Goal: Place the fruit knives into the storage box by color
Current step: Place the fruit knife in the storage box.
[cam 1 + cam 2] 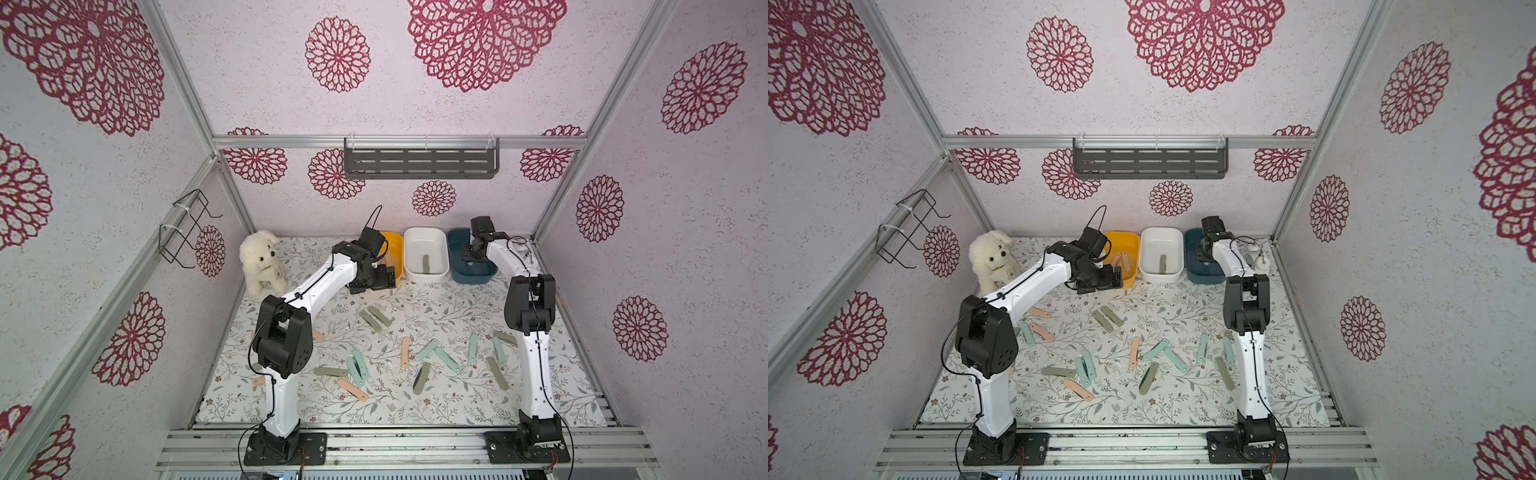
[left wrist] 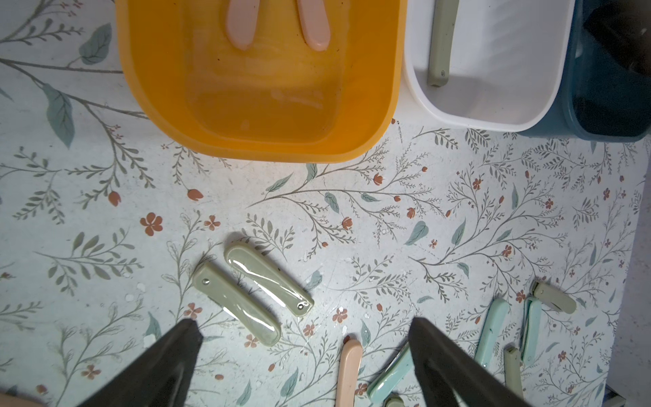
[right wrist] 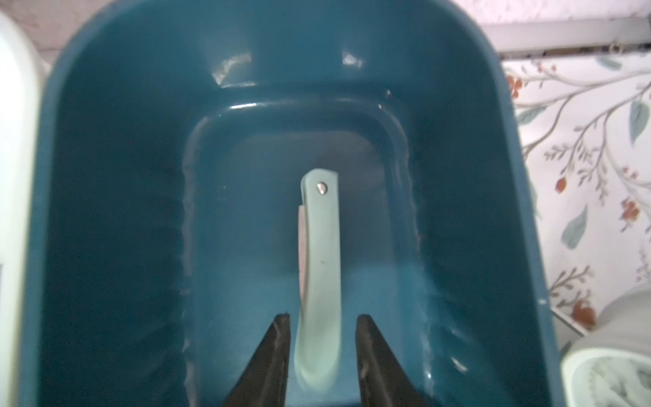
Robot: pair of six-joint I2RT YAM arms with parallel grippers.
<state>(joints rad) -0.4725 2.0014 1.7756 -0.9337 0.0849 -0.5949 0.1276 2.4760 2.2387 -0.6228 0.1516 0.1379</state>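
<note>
In both top views three tubs stand in a row at the far edge of the flowered mat (image 1: 457,399): the yellow-orange tub (image 1: 395,245), the white tub (image 1: 424,237) and the dark teal tub (image 1: 473,277), each just beside the next. The left claw (image 1: 384,277) hangs in front of the yellow-orange tub, above the mat. The right claw (image 1: 473,258) reaches down into the dark teal tub; from here I cannot tell how far it is open. One olive knife (image 1: 425,265) lies in the white tub, and in a top view two peach-pink knives (image 1: 1120,261) lie in the yellow-orange tub. Many loose knives (image 1: 424,378) in pink, olive and mint lie scattered over the middle of the mat, between the two arms.

In the left wrist view the left claw (image 2: 304,322) is spread wide and has nothing in it. Its two dark fingers (image 2: 169,363) touch no knife. Below it, on the mat, lie two olive knives side by side (image 2: 246,306), with a narrow gap between them.

In the right wrist view the right claw (image 3: 323,317) is inside the dark teal tub, a little way open. A mint knife (image 3: 322,253) is between its fingers (image 3: 271,359), with a thin gap on each side, so they do not press it. The knife is a little blurred, and I cannot tell whether it lies on the tub floor.
</note>
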